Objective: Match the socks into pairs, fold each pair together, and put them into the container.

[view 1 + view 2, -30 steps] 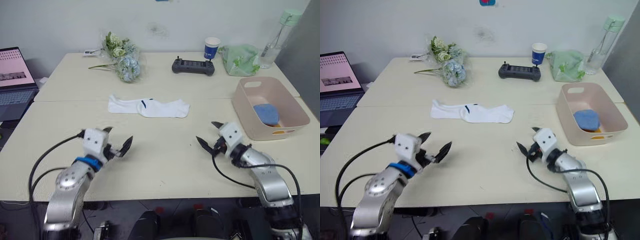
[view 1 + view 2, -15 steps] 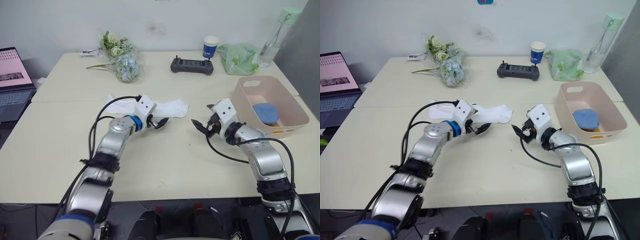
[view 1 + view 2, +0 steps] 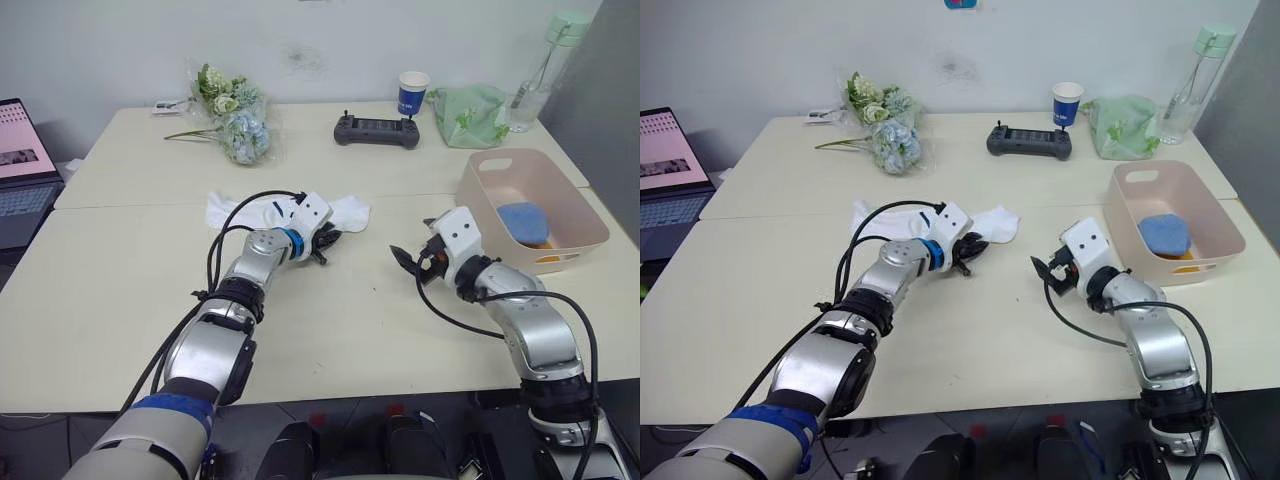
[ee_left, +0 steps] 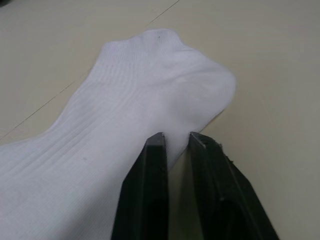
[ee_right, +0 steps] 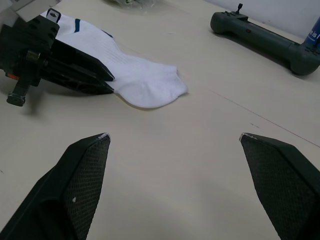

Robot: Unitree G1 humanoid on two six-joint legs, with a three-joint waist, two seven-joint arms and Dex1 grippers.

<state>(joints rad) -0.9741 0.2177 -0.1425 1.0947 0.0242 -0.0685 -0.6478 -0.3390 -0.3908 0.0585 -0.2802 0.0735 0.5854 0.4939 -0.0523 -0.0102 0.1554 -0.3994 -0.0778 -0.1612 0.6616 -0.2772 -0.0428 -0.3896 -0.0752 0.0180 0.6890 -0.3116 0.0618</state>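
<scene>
Now | left gripper (image 4: 176, 145) is arriving at white socks (image 3: 350, 211), nipping the edge at their 4 o'clock, fingers nearly together | right gripper (image 5: 175, 142) is waiting wide apart, holding nothing | pairing is starting.

My two arms are silver-grey metal with rounded joints and loose black cables looped along them. The left arm (image 3: 232, 305) has a blue ring at the wrist. Each wrist ends in a white boxy housing, and each hand has two black fingers with textured pads (image 5: 82, 182).

Both head cameras look forward and down over the desk (image 3: 120, 300); the left wrist camera looks closely at one white sock (image 5: 135, 75), the right one across the table.
</scene>
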